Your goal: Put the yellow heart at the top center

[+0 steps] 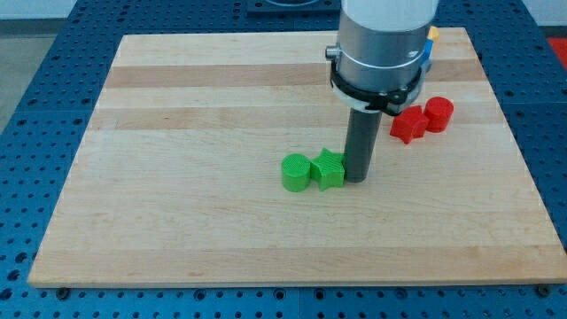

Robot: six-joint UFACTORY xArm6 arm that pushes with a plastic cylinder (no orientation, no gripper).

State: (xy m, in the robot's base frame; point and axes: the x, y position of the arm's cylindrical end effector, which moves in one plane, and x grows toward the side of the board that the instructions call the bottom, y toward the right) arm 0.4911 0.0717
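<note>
Tip (pixel 356 180) of my rod rests on the wooden board (pixel 177 204), touching the green star's (pixel 328 170) right side. Green cylinder (pixel 296 173) sits against the star's left. Red star (pixel 407 125) and red cylinder (pixel 438 114) lie up-right of it. Yellow heart: cannot tell, arm hides that area. No pincer fitted.

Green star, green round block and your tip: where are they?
green star (pixel 328 168), camera view, on its top face.
green round block (pixel 296 171), camera view, on its top face.
my tip (pixel 357 179), camera view, the rod's very end, beside the green star's right.
</note>
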